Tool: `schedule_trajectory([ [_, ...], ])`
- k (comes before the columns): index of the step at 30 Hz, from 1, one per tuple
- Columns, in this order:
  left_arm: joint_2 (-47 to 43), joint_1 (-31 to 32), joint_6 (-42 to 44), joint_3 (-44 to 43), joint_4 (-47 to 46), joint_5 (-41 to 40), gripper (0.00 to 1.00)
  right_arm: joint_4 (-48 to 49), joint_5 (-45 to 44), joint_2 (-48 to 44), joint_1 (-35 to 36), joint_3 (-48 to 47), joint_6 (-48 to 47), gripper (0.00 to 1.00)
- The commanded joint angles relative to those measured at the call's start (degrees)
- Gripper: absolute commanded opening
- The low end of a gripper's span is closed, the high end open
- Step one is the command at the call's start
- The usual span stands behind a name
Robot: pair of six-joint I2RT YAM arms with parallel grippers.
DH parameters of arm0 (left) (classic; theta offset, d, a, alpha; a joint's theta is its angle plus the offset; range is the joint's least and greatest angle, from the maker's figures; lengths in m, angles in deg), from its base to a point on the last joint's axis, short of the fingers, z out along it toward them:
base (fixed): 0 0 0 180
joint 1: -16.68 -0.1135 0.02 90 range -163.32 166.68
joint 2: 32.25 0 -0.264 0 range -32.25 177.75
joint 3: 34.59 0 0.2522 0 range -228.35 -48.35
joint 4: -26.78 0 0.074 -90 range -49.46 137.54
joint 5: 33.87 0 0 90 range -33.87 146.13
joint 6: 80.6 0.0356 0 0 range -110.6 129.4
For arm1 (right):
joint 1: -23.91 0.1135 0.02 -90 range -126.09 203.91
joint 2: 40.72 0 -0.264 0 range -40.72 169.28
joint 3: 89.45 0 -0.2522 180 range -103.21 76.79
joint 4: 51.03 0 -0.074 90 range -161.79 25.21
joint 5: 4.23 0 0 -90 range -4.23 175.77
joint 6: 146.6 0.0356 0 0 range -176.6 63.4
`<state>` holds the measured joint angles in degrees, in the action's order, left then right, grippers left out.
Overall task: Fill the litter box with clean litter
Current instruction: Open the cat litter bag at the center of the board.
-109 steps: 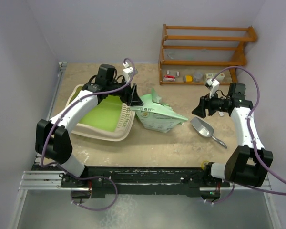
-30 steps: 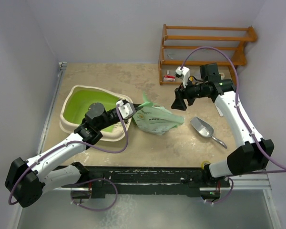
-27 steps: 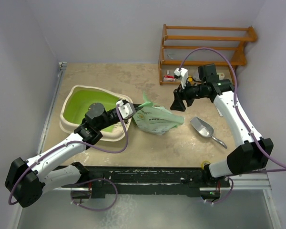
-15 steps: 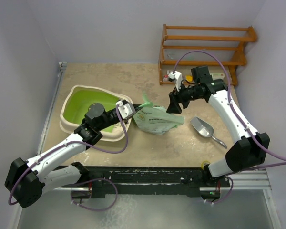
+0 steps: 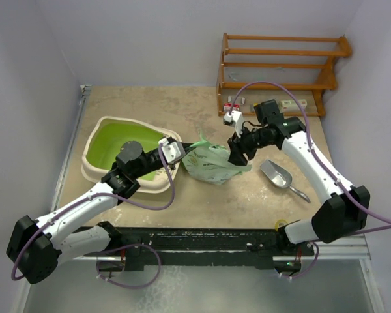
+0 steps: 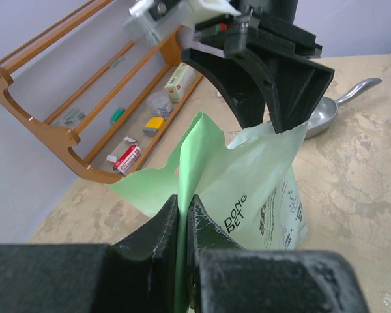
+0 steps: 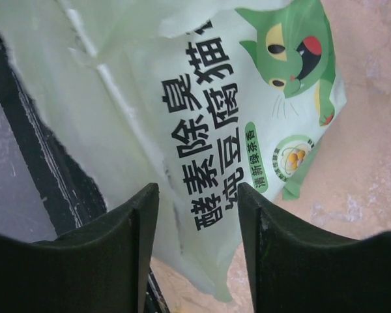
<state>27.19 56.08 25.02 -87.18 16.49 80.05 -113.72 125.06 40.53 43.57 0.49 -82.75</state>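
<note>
The litter box (image 5: 96, 132), a cream tray with a green inside, sits at the left of the table. Next to it stands the light green printed bag (image 5: 212, 164) (image 7: 202, 124). My left gripper (image 5: 190, 150) (image 6: 184, 199) is shut on the bag's thin upper left flap (image 6: 189, 156). My right gripper (image 5: 235, 158) (image 7: 195, 215) is open and straddles the bag's upper right corner; the film lies between the fingers (image 7: 135, 218) with gaps on both sides. From the left wrist view, the right gripper (image 6: 267, 124) hangs over that corner. The clean litter is hidden.
A shiny metal scoop (image 5: 279, 175) (image 6: 326, 112) lies to the right of the bag. A wooden shelf (image 5: 280, 65) (image 6: 85, 117) with several small items stands at the back right against the wall. Grey walls close in the table's sides.
My right arm has swung left and down onto the bag's top right corner, and its jaws have narrowed around it. The left gripper has shut on the bag's flap and moved up a little.
</note>
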Motion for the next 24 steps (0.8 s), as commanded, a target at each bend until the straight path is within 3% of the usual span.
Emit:
schedule_trajectory([
  [1, -2.24, 0.13, -0.72, -2.11, -9.16, 2.17, 0.03, 4.27, -6.17, -1.11, 0.90, 2.32, 1.32, 0.42],
  [3, -2.00, 0.15, -0.83, -2.19, -9.10, 2.26, 0.03, 7.46, -9.62, -1.09, 0.99, 3.18, 2.85, 0.12],
  [4, -1.69, 0.14, -0.85, -2.32, -9.16, 2.22, 0.03, 9.31, -11.41, -1.33, 0.99, 3.55, 3.52, 0.03],
  [5, -1.19, 0.14, -0.97, -2.57, -9.09, 2.19, 0.03, 11.26, -14.29, -1.91, 0.99, 4.05, 4.23, 0.00],
  [8, 0.81, 0.13, -1.68, -4.71, -6.80, 2.28, 0.03, 17.11, -19.16, -5.20, 0.99, 6.22, 5.80, 0.00],
  [13, 3.91, 0.15, -2.26, -8.65, -3.63, 1.69, 0.07, 17.11, -19.16, -12.76, 0.99, 9.18, 5.80, 0.00],
  [19, 5.80, 0.24, -0.76, -9.31, -4.33, 0.16, 0.32, 17.11, -19.16, -19.54, 0.99, 11.94, 5.80, 0.00],
  [21, 6.85, 0.22, -0.44, -10.44, -2.81, 0.38, 0.37, 33.88, -28.64, -20.42, 0.99, 12.46, 11.73, 0.00],
  [24, 8.42, 0.20, 0.37, -12.62, 0.64, 1.17, 0.40, 34.56, -30.16, -21.76, 0.99, 13.99, 11.78, 0.00],
])
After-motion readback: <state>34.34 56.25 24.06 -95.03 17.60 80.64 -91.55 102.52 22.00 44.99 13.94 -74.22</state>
